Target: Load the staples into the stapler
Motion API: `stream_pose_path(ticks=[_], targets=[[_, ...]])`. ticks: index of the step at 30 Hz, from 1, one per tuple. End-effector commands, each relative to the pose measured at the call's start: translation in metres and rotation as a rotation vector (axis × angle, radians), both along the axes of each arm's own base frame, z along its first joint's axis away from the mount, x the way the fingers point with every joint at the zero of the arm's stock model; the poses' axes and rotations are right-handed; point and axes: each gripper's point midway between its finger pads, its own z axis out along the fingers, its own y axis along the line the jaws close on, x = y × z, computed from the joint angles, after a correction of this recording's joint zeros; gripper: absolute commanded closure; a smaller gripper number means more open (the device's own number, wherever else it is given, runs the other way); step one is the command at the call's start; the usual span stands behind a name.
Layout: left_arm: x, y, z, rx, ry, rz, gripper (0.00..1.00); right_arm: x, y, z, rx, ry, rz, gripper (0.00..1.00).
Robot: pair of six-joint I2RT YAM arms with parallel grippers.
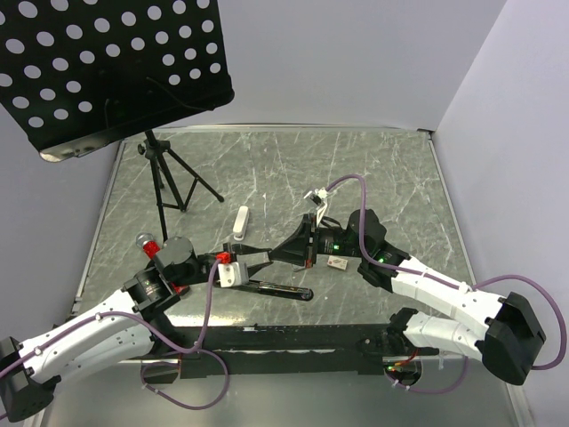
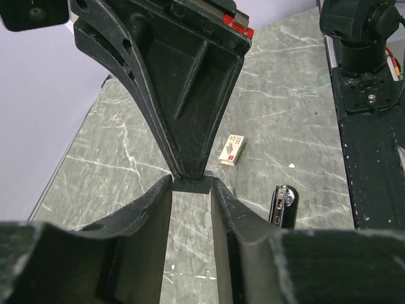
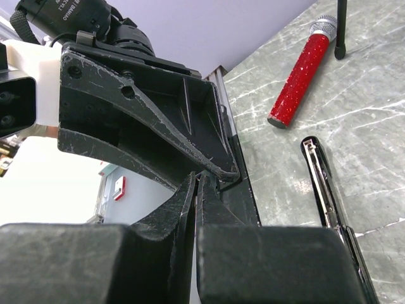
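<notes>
Grey metal staple strip point(image 2: 190, 184) sits clamped between the fingertips of the left claw point(image 2: 191, 192), over the green-grey marbled bench point(image 2: 285, 95). Opposite it, the right claw point(image 3: 195, 193) has its fingers drawn almost together, with its tip meeting that same strip; whether it actually grips the strip cannot be told. A small pale cardboard staple box with red-brown print point(image 2: 231, 149) lies flat on the bench just beyond. The slim black stapler point(image 2: 283, 206) lies near the box, not touching it.
</notes>
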Motion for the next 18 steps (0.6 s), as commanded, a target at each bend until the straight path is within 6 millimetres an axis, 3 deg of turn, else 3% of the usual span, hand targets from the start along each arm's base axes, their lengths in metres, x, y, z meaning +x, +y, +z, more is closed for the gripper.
stream_pose_path(ticks=[1,9,10,12,18], targets=[[-0.001,-0.001,0.028,-0.058,-0.060,-0.006,0.66,0.001,0.005,0.030,0.065,-0.064,0.012,1.00],[-0.002,-0.001,0.027,-0.050,-0.041,-0.008,0.78,0.007,0.004,0.026,0.044,-0.036,-0.026,0.98],[-0.001,-0.001,0.026,-0.050,-0.038,-0.005,0.79,0.010,0.004,0.024,0.035,-0.027,-0.045,0.95],[0.000,0.000,0.025,-0.049,-0.025,0.011,0.80,0.011,0.002,0.022,0.033,-0.018,-0.065,0.79],[0.005,0.002,0.019,-0.039,0.015,0.046,0.82,0.023,-0.008,0.015,0.001,-0.008,-0.165,0.50]])
